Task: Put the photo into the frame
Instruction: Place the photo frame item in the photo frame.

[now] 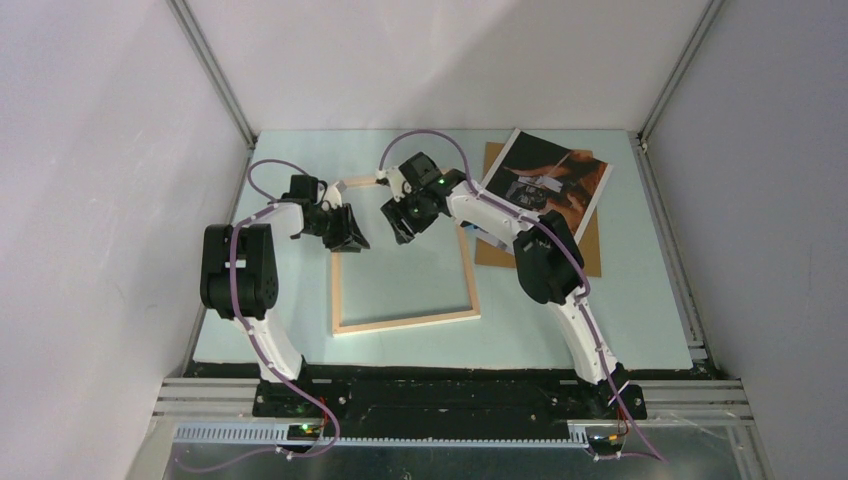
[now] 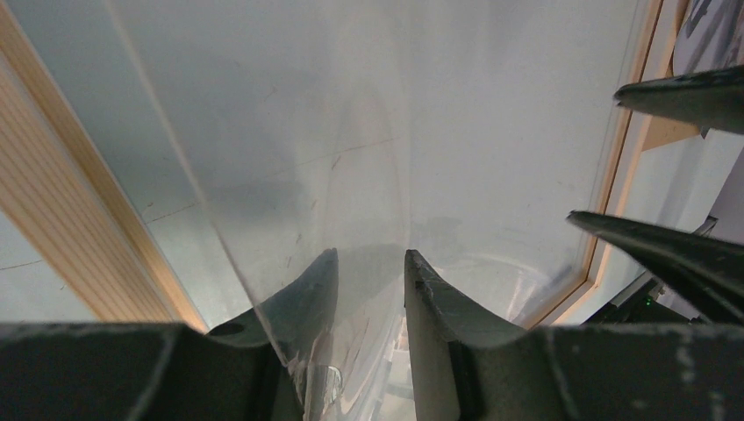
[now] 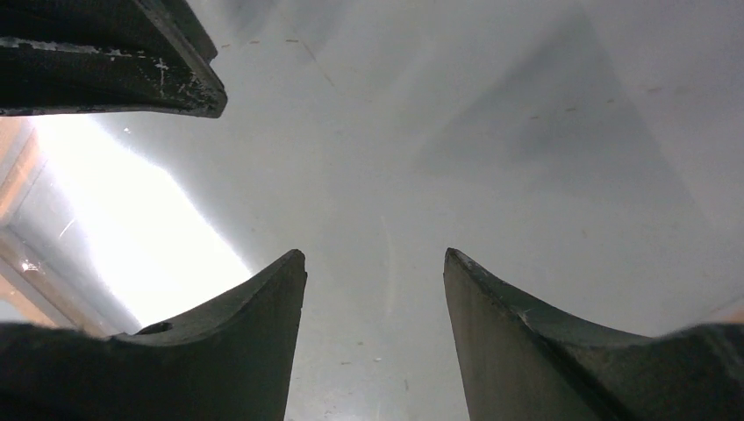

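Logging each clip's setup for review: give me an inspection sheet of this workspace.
Surface: pale table mat, flat.
Job's things: frame lying flat mid-table, no photo in it; photo face up at the far right, outside it.
Clutter: brown backing board under the photo; clear sheet over the frame opening.
Pincers: left pincer at the clear sheet's edge, grip unclear; right pincer open above the sheet.
Cables: purple cables run along both arms, no snag seen.
Surroundings: white enclosure walls; metal rails along the table's sides and front.
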{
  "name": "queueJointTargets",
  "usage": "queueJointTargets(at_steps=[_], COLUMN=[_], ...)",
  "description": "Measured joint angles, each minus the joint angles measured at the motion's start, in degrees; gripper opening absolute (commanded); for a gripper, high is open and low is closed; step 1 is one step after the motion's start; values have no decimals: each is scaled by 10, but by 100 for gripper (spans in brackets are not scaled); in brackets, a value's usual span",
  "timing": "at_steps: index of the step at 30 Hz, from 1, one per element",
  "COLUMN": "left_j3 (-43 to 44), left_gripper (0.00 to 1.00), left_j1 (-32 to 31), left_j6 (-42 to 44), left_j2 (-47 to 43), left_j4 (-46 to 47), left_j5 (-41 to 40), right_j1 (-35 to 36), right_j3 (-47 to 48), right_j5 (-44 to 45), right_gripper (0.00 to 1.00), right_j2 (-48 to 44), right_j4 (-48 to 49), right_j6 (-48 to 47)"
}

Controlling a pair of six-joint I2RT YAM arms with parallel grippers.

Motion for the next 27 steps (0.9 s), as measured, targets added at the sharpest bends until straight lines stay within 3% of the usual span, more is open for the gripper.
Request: queueJointTargets(at_steps=[27], left_j3=[0], left_gripper=[38], left_j1=[-1], left_j6=[0], left_j2=[0], left_j4=[0], left_j5=[-1], right_j1=[15], right_j3=[58], right_j5=[21], right_gripper=[63], right_j2=[69], right_j4=[-20], right_j6=[-1])
